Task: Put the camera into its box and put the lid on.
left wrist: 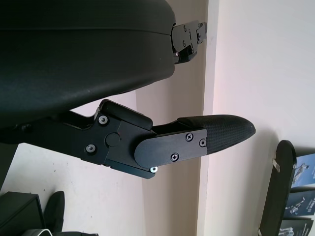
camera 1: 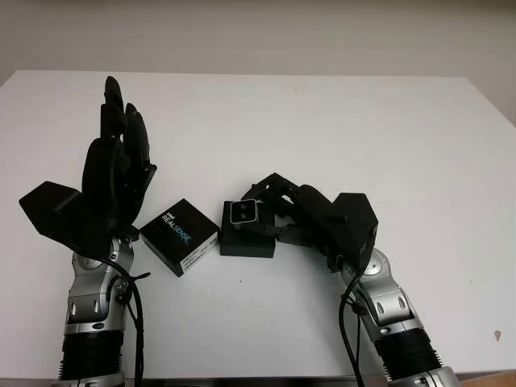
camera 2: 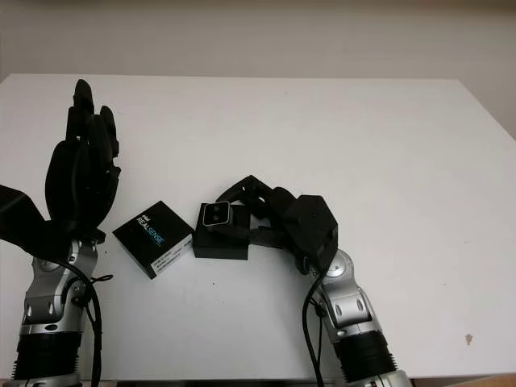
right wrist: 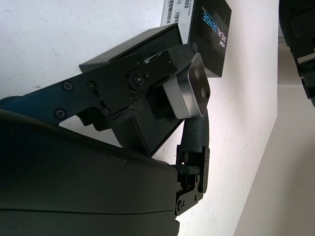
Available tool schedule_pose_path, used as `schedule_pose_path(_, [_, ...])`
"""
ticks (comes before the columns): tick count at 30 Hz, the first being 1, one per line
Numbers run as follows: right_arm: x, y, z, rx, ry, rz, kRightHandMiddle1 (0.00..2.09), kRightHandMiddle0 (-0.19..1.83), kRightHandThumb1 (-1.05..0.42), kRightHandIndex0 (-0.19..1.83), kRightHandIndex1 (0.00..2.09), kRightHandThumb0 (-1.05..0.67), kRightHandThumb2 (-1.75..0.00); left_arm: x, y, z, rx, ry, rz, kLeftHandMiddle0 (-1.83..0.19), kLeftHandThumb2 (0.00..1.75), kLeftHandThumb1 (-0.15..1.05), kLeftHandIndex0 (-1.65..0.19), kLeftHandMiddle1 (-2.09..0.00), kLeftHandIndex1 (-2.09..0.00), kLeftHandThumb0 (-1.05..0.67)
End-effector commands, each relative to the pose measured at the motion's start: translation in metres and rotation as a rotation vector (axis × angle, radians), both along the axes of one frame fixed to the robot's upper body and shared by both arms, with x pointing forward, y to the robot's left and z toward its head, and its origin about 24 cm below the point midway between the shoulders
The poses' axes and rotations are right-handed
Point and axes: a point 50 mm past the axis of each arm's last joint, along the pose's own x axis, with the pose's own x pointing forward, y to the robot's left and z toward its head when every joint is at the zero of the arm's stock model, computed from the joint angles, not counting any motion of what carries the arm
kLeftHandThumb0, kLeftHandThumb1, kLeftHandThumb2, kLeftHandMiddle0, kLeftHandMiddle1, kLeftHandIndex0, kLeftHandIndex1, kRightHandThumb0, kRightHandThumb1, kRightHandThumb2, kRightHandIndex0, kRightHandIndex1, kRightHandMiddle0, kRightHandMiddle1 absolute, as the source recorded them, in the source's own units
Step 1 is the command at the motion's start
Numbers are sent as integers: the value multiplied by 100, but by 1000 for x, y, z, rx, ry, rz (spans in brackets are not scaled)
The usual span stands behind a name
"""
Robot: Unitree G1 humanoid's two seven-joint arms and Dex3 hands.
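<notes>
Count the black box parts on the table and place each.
2: the printed lid lies near the raised open left hand; the open box sits beside it, under the camera in the right hand.

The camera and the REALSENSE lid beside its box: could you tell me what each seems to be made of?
The camera looks like silver brushed metal with a glossy dark front, held by the right hand over the box. The lid looks like matte black printed cardboard, with a barcode label. The left hand is open, raised.
</notes>
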Motion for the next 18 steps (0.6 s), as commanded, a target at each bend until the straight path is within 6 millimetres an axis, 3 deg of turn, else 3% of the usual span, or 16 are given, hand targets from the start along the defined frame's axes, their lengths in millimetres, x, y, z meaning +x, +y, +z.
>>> schedule_pose_path(1, [1,-1,0,-18,-7,4,163,27,-96,22,5,-39,-5,0,0,2,5,-9,-4,19,58,105,19,0,0,-80])
schedule_pose_path(18, [1,-7,-3,-53,-42,-42,165,31,-94,23,6,-40,-5,-1,0,3,3,-18,0,19,59,105,19,0,0,-80])
